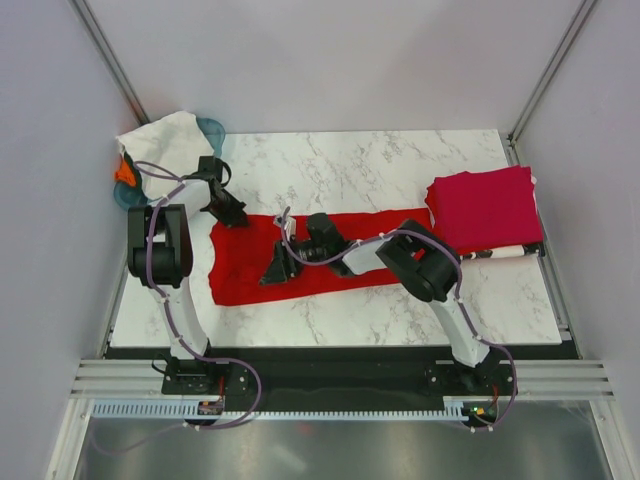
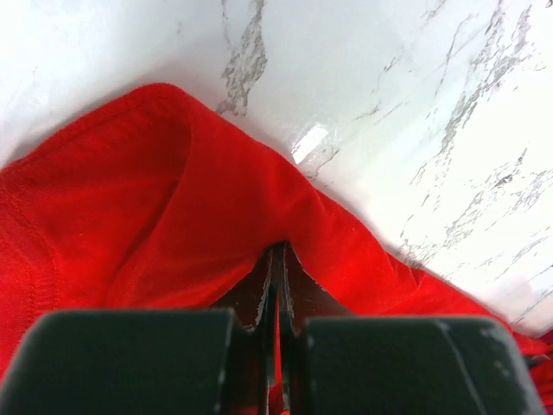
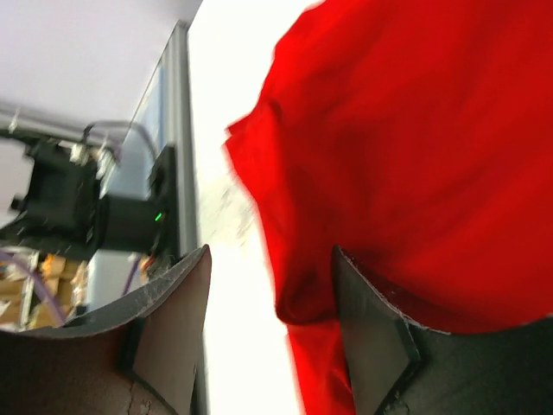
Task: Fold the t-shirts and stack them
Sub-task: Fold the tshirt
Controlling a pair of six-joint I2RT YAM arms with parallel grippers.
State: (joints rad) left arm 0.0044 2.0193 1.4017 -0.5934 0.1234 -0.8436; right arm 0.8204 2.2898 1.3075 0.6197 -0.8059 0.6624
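Note:
A bright red t-shirt (image 1: 330, 255) lies spread across the middle of the marble table. My left gripper (image 1: 230, 212) is at its far left corner, shut on a fold of the red cloth (image 2: 199, 216), with the jaws pressed together (image 2: 278, 252). My right gripper (image 1: 276, 268) is over the shirt's near left part, open (image 3: 270, 259), with nothing held between its fingers. A folded crimson-pink t-shirt (image 1: 482, 205) lies at the right. It rests on a white t-shirt with dark marks (image 1: 508, 252), of which only the near edge shows.
A teal basket (image 1: 212, 130) stands at the far left corner with a white cloth (image 1: 165, 140) draped over it and something orange (image 1: 124, 172) beside it. Bare marble (image 1: 350, 170) lies behind the red shirt. The table's metal rail (image 3: 177, 130) shows in the right wrist view.

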